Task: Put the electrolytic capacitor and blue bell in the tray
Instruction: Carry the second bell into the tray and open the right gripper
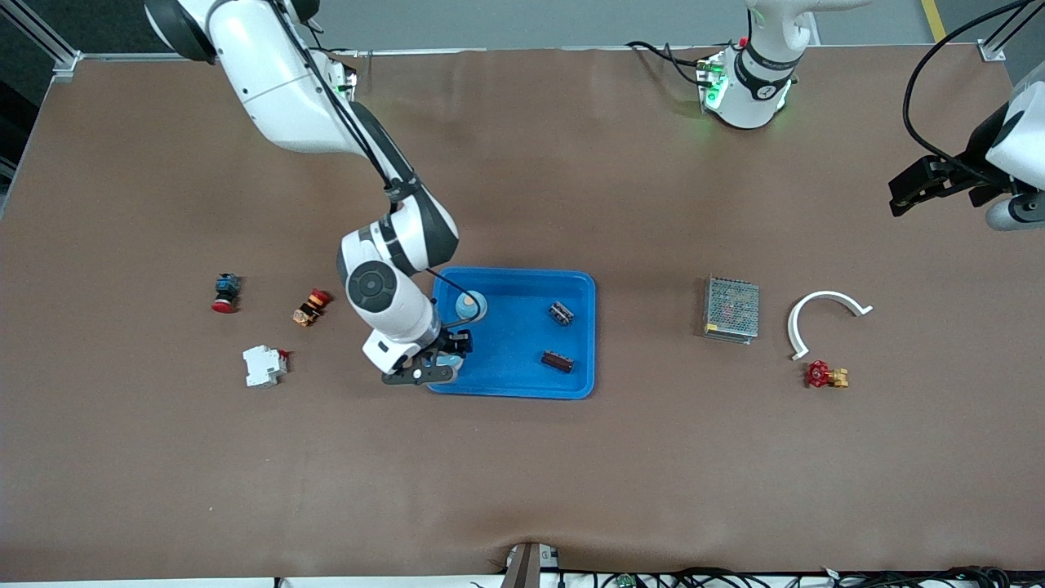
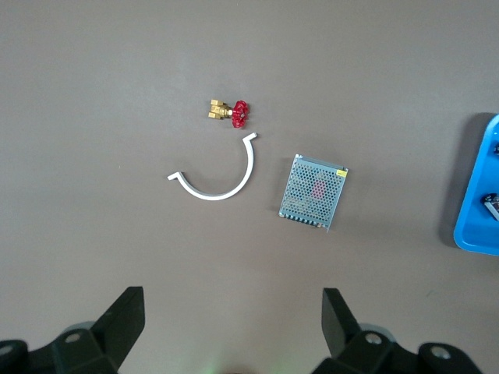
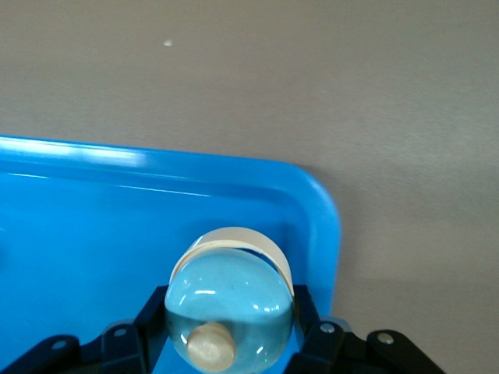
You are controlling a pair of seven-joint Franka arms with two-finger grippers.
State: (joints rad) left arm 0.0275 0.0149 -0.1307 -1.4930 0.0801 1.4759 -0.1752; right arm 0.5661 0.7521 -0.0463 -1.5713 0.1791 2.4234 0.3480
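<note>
Bell (image 3: 230,312) looks light, hard, slick; right end effector (image 3: 230,331) pinches its dome over tray (image 3: 93,234). Left end effector (image 2: 230,327) waits wide.

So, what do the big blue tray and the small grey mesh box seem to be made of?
Blue rectangular tray: probably plastic, glossy; the right wrist view shows bright highlights along its rounded rim.
Small grey mesh box: likely metal, dull silvery; its top is a perforated grid.

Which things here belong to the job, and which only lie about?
Job: tray, blue bell held over it by right gripper; left gripper waits open over the table.
Lying about: mesh box, white arc, red valve, white breaker, red button, orange button.
</note>
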